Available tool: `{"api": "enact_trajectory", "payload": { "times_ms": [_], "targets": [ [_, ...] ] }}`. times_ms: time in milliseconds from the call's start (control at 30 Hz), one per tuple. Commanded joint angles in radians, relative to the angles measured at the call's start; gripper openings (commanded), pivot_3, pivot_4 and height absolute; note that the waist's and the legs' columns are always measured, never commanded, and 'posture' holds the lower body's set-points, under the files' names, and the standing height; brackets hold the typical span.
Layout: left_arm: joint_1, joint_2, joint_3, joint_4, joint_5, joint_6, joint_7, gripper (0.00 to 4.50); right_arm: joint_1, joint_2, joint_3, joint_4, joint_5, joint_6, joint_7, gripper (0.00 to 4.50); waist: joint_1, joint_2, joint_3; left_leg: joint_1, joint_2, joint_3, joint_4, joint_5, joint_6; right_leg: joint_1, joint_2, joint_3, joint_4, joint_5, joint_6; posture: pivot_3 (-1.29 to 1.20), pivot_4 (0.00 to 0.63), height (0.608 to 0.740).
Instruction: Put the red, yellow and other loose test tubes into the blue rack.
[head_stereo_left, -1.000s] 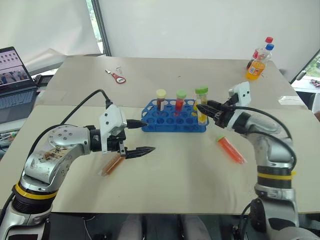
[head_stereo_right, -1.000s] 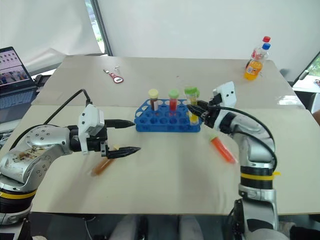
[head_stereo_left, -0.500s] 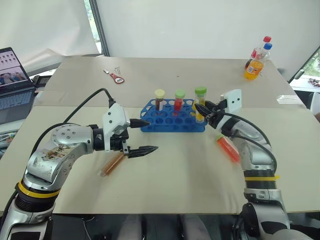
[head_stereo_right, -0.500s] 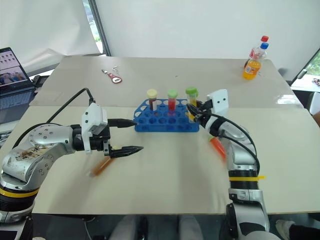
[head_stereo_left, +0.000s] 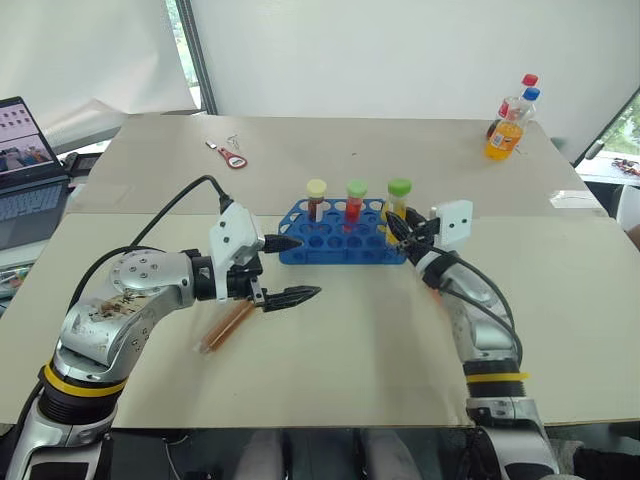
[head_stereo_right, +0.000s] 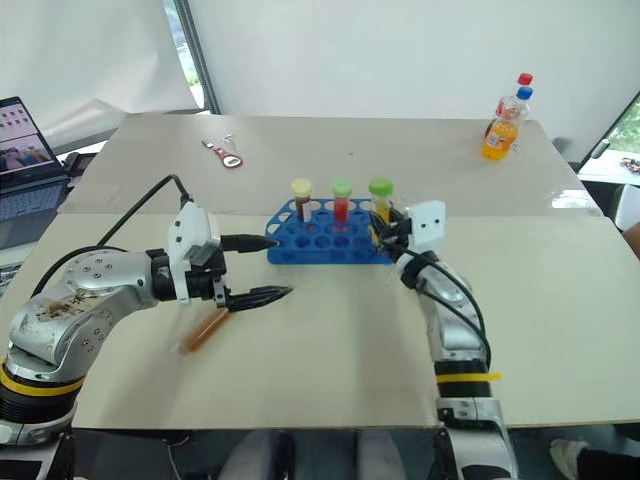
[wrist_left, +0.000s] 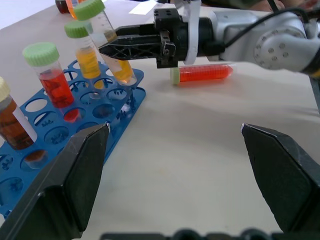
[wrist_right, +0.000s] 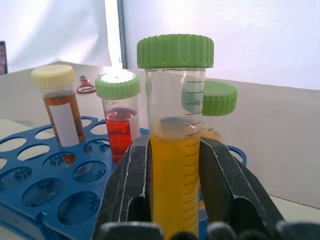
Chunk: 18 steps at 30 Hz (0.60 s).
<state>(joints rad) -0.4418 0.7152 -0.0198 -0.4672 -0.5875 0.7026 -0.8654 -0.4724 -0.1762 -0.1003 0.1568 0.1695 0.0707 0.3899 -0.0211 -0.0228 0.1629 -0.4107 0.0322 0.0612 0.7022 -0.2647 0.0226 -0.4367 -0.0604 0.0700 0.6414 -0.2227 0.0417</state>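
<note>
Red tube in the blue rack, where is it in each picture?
Left eye view: red-liquid plastic tube with green cap, mid-rack.
Right eye view: tube, mid-rack.
Left wrist view: tube beside the brown-liquid tube.
Right wrist view: tube beside the brown-liquid tube.
Shared landmark: blue plastic rack.

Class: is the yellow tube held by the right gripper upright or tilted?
Tilted. In the left wrist view the yellow tube leans, its base entering the blue rack, gripped by the right gripper.

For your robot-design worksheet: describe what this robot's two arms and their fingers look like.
Both arms are silver-grey metal with rounded joints and a yellow-and-black band near the base. Each ends in a black wrist block carrying a white boxy camera housing and two black pointed fingers: left gripper, right gripper. Black cables loop along each arm.
</note>
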Motion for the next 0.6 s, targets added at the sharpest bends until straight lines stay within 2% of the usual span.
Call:
{"api": "enact_trajectory", "payload": {
  "times_ms": [33,233,367,600],
  "targets": [
    [-0.034,-0.008,0.007,-0.034,-0.008,0.006,0.024,4.5,0.01,0.004,0.014,0.005,-0.008,-0.029,-0.01,2.29,-0.001,0.0,0.0,0.0,0.0,0.0,0.0,0.0,0.0,0.0,0.0,0.0,0.0,0.0,0.0,0.0,0.15,0.733],
    [-0.042,-0.023,0.0,-0.035,-0.01,0.011,0.044,4.5,0.025,-0.042,0.028,-0.031,-0.018,0.019,-0.003,4.38,0.001,0.0,0.0,0.0,0.0,0.0,-0.001,0.0,0.0,0.0,0.0,0.0,0.0,0.0,0.0,0.0,0.15,0.733],
    [-0.034,-0.032,-0.002,-0.03,-0.002,0.0,0.052,4.5,0.063,-0.141,0.034,-0.161,0.006,0.137,0.059,4.38,0.009,0.0,0.0,-0.001,0.0,-0.001,-0.001,0.0,0.0,0.0,0.0,0.0,0.0,0.0,0.0,0.0,0.15,0.733],
    [0.014,-0.003,-0.013,-0.019,0.041,-0.054,0.013,4.5,0.142,-0.415,-0.018,-0.454,0.111,0.459,0.202,4.38,0.005,0.0,0.0,-0.001,0.0,0.0,0.0,0.0,0.0,0.0,0.0,0.0,-0.002,0.0,0.0,0.0,0.15,0.733]
  ]
}}
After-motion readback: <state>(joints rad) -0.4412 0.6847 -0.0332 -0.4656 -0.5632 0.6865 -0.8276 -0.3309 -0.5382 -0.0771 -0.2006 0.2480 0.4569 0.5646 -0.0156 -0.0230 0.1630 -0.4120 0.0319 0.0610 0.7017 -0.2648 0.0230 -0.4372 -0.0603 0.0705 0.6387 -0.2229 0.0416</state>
